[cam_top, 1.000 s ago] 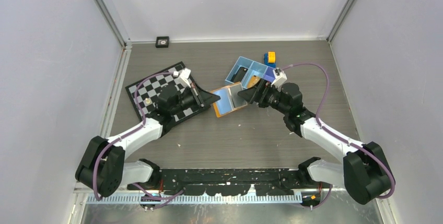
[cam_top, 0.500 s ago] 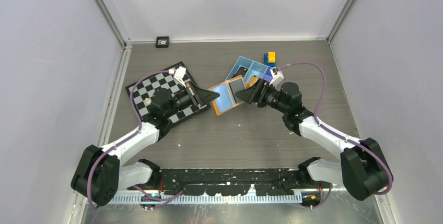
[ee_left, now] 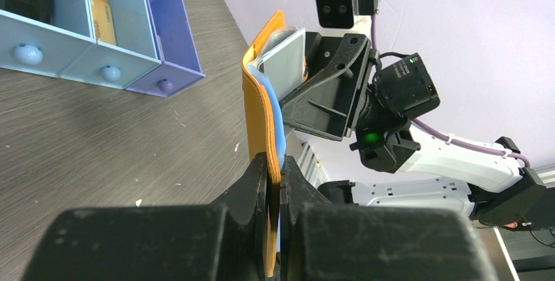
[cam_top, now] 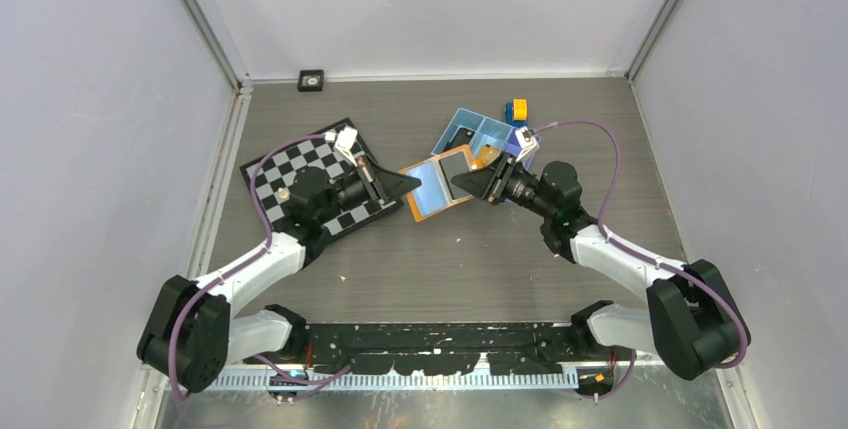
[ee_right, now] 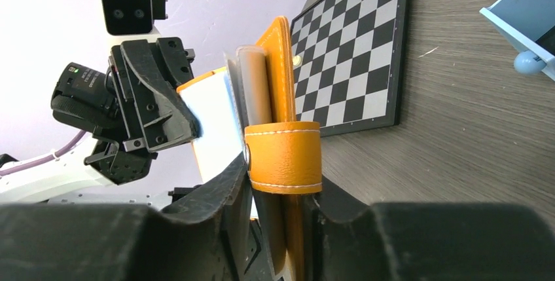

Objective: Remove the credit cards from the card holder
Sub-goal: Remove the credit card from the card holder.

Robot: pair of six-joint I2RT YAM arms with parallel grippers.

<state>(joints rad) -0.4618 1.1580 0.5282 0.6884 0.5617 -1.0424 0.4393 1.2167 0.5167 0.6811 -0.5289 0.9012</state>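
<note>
While the card holder [cam_top: 437,187] hangs open above the middle of the surface, both arms meet at it. The left jaws are pressed together on the orange cover at its 9 o'clock edge, as the left wrist view shows plainly. The right jaws straddle the 3 o'clock edge, one finger on each side of the cover, with the closing tab [ee_right: 284,156] looped across in front of them. Whether they have clamped down yet cannot be told. A greyish sleeve with a card [ee_right: 255,91] stands just beside the cover, between the right fingers.

The step in hand looks like a change of grip: the holder is braced open and no card is out. Next, the right jaws would need to be holding the holder firmly while the left grip lets go. The blue tray [ee_left: 65,48] lies near, at 1 o'clock of the holder. The chessboard [cam_top: 270,169] lies at 9 o'clock.
</note>
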